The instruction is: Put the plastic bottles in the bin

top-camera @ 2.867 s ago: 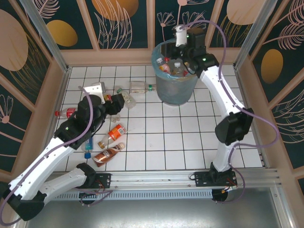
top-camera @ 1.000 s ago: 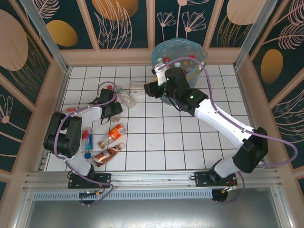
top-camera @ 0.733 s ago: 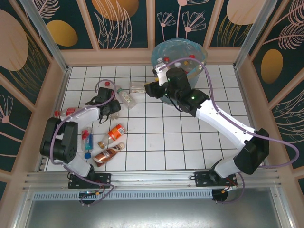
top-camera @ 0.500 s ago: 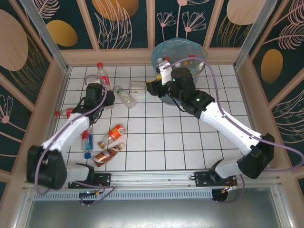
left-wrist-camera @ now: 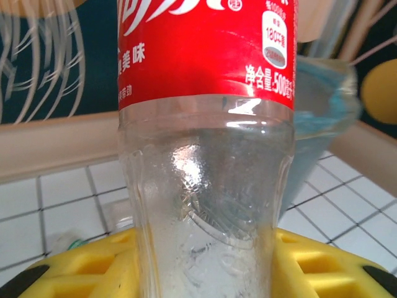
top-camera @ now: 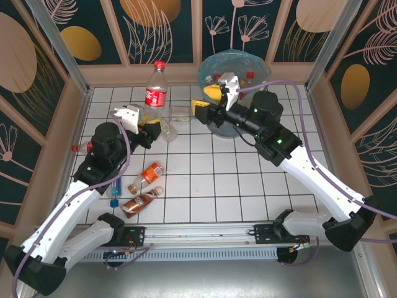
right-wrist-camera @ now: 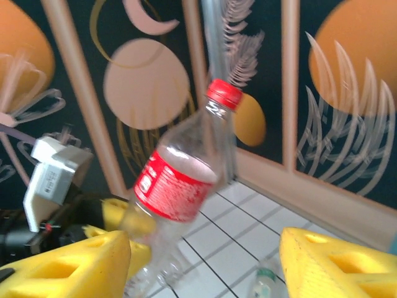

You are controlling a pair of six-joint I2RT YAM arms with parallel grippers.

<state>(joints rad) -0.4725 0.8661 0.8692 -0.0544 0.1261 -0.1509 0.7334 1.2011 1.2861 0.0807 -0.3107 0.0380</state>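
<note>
One red-label bottle (top-camera: 157, 87) hangs upright, pinched by the left gripper (top-camera: 154, 124). The right gripper (top-camera: 205, 98) is spread wide, empty, by the one bin (top-camera: 254, 62). The top view adds bottles (top-camera: 151, 172) lying on tiles (top-camera: 248, 180).

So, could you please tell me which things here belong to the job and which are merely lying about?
Job: red-labelled bottle in the left hand; bin; orange-labelled bottle; amber bottle; clear bottle on the tiles.
Merely surroundings: tiled table; patterned wall panels; metal rail.
</note>
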